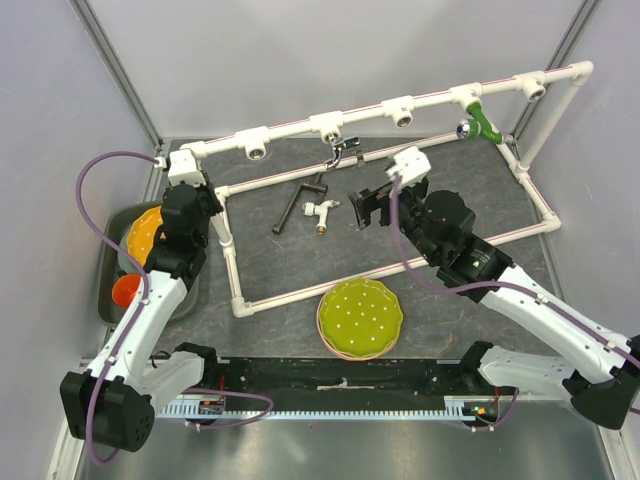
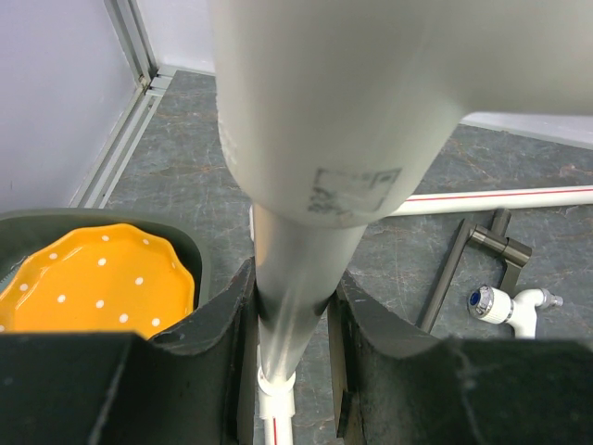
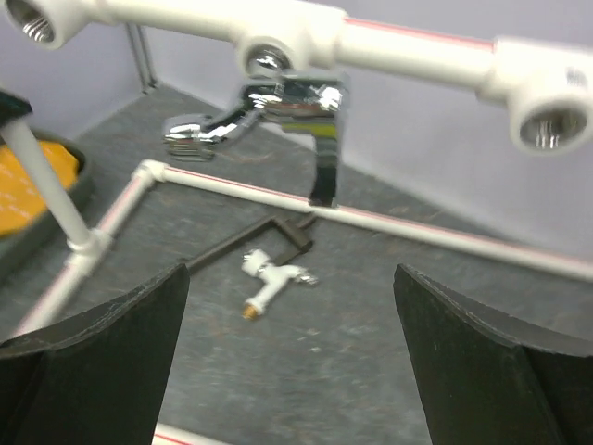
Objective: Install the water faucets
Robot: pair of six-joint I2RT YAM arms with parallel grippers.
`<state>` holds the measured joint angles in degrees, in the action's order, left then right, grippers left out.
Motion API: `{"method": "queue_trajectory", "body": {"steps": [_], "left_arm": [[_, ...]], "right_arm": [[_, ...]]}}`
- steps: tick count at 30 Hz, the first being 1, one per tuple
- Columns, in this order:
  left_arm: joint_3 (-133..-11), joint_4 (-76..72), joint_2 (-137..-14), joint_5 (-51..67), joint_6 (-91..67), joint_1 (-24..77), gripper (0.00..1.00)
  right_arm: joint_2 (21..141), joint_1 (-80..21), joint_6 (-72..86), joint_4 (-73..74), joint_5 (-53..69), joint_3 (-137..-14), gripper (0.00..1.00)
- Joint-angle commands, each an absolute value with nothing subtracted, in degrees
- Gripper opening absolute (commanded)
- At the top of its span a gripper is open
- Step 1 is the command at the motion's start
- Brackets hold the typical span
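The left end effector (image 1: 207, 205) is closed around an upright white pipe (image 2: 295, 278) at the left end of the white pipe frame (image 1: 430, 98). In the left wrist view its dark fingers (image 2: 218, 324) press against the pipe from both sides. The right end effector (image 3: 289, 306) has its jaws spread wide with nothing between them. It hangs over the grey table (image 1: 470, 200) inside the frame, facing the top rail.

The silver faucet (image 3: 296, 102) sits in a tee socket (image 3: 269, 57) on the frame's top rail. Its spout points left in the right wrist view, and its flat lever handle hangs down in front of the lower rail. The white faucet (image 1: 320, 210) lies loose on the table inside the frame, below the silver one and just left of the right end effector. Its brass end (image 3: 248, 312) points toward the arms. A black L-shaped bar (image 1: 298, 203) lies just beside it on the left, and whether the two touch is hard to tell. A green tap (image 1: 485, 124) is fitted to a socket near the right end of the top rail.

A green dotted plate (image 1: 360, 318) rests at the near edge of the frame. To the left, outside the frame, a dark tray (image 1: 108, 262) holds a yellow dotted plate (image 2: 93, 278) and an orange cup (image 1: 125, 292)
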<state>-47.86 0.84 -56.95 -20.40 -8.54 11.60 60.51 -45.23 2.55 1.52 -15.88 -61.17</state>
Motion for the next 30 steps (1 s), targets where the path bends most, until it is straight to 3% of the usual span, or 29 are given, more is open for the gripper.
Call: {"method": "queue_trajectory", "body": {"steps": [1,10,19,25,28,30], "left_arm": [[-49.4,-0.4,-55.8,-16.8,-15.8,12.3,0.02],[-49.4,-0.4,-56.1,-17.0,-15.6,12.3,0.02],[-49.5,-0.4,-56.2,-17.1,-15.6,12.3,0.02],[-49.5,-0.4,-56.2,-17.1,-15.5,12.3,0.02],[-49.5,-0.4,-56.1,-17.1,-15.5,12.3,0.02],[-49.5,-0.4,-56.2,-17.1,-15.5,12.3,0.02]], "right_arm": [[64.2,-52.2,-29.0,5.2,-26.3,-66.7,0.98],[73.3,-58.0,-62.3,-11.6,-38.9,-67.7,0.98],[84.4,-58.2,-82.1,-30.9,-45.0,-68.7,0.98],[90.4,-56.2,-85.1,-36.0,-45.6,-72.6,0.86],[91.8,-55.6,-85.1,-37.8,-45.6,-73.6,0.71],[92.0,-55.7,-83.7,-37.7,-45.1,-73.8,0.55]]}}
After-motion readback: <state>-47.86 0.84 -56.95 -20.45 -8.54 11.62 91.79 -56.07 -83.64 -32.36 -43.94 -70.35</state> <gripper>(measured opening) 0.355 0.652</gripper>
